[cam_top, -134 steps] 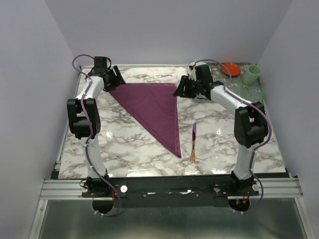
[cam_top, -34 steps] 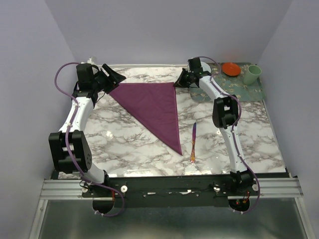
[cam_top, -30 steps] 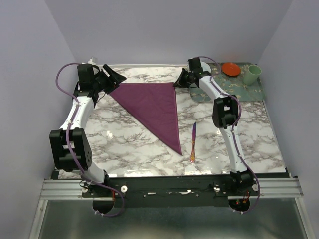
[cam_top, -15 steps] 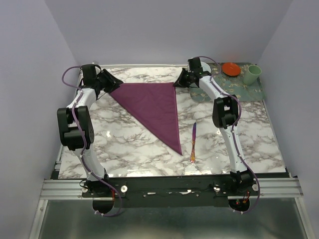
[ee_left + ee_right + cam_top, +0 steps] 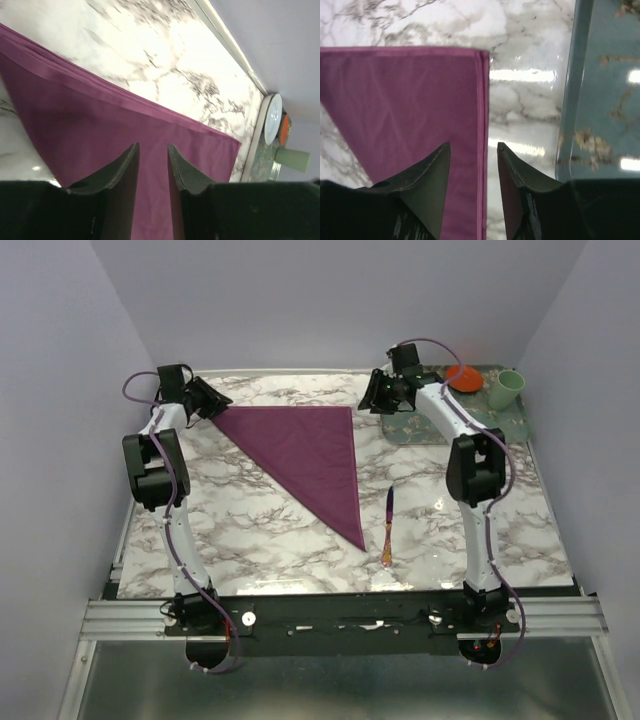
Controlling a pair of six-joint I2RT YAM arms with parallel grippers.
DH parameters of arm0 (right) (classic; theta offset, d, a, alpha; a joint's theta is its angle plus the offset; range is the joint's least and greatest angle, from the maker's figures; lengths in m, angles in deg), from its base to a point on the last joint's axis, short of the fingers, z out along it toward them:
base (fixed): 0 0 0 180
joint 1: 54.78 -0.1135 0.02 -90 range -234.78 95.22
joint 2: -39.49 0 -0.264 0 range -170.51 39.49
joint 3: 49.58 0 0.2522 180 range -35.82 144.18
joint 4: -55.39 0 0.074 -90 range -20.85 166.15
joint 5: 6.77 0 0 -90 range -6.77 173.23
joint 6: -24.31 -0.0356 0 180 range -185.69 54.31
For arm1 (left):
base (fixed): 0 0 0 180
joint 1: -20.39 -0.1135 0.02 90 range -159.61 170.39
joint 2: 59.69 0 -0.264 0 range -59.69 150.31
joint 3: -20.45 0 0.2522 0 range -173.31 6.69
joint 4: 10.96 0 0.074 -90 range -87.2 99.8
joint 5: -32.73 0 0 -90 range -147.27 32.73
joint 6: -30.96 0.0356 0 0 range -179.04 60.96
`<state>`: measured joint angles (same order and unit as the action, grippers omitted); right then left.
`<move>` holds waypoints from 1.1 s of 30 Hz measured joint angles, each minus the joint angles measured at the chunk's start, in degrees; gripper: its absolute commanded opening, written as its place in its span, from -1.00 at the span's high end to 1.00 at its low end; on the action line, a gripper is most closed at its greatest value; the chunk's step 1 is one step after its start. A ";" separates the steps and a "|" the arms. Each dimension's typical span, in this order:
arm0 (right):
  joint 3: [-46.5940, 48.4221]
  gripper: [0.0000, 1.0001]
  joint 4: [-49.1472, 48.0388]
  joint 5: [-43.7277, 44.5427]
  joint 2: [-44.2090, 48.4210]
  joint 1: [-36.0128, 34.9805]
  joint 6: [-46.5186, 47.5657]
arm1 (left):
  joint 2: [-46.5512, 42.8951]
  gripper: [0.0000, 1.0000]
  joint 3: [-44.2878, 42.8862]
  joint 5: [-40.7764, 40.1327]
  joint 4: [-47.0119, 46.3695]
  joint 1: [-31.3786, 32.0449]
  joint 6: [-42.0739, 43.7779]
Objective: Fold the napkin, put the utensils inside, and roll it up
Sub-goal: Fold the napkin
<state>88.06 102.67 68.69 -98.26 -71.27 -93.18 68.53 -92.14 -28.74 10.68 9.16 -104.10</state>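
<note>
Top external, one napkin (image 5: 310, 455) (folded triangle), one knife (image 5: 388, 525)

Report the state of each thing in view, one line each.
napkin, folded into a triangle, lying flat.
knife, lying flat, apart from the napkin.
left gripper, open, empty.
right gripper, open, empty.
cup, upright.

Napkin (image 5: 310, 450): plain plum-purple cloth, folded into triangle, flat on marble tabletop (image 5: 250, 530), tip pointing near. Knife (image 5: 388, 528): slim, purple blade far, orange-gold handle near, right of tip, not touching.
</note>
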 measured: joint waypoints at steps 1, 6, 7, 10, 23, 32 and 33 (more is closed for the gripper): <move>-3.39 -0.01 -0.57 -0.02 3.17 -0.24 0.46 | 0.94 0.32 -0.98 0.02 0.33 -0.31 0.04; -21.79 0.07 -4.83 -4.94 21.29 -3.43 1.60 | 5.29 0.32 -4.13 -0.17 1.70 -2.67 0.44; -25.53 0.09 -6.73 -7.17 23.80 -4.92 1.62 | 5.84 0.33 -4.55 -0.22 1.95 -2.93 0.48; -37.24 0.20 -11.37 -12.46 29.07 -10.67 1.99 | 7.87 0.32 -6.67 -0.42 2.82 -3.82 0.90; -69.46 0.38 -21.62 -21.40 36.94 -15.52 1.64 | 11.02 0.31 -9.44 -0.24 3.15 -4.79 0.61; -74.60 0.46 -26.58 -23.63 40.24 -16.26 1.40 | 11.47 0.31 -9.49 0.66 2.03 -5.16 -0.92; -74.64 0.46 -27.23 -23.85 40.13 -16.37 1.27 | 11.52 0.31 -9.49 0.68 1.90 -5.18 -1.09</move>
<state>13.41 75.44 44.84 -58.13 -87.64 -91.91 80.05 -101.62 -28.06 12.58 3.98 -105.19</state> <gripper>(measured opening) 0.294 0.343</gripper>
